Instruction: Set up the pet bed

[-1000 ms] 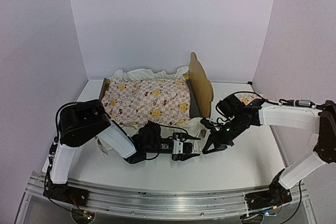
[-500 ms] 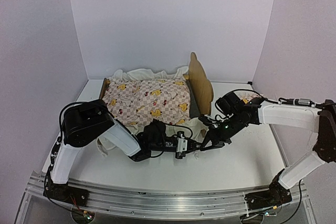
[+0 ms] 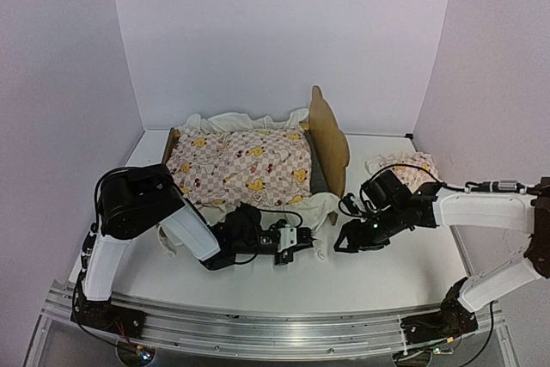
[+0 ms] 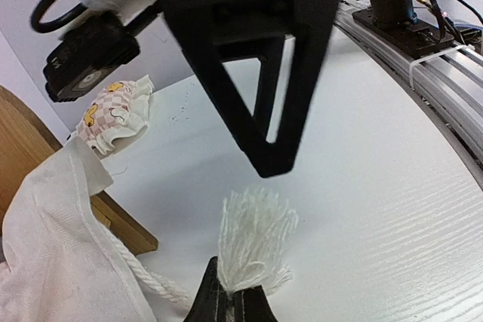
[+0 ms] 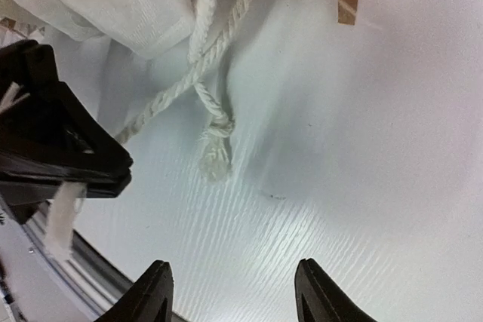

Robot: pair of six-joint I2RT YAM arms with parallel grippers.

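Clenching one cord tassel [image 4: 253, 239], left pincer [image 4: 230, 301]; right pincer [image 5: 234, 292] released; one pet bed [image 3: 328, 139].

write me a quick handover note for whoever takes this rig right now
Left tool: shut on a cord tassel.
Right tool: open, hovering over the other cord end.
Bed stands at the back, quilt spread on it.
Pillow lies right of the bed, off it.
Left, probably: deal with the cords, then put the pillow on the bed.
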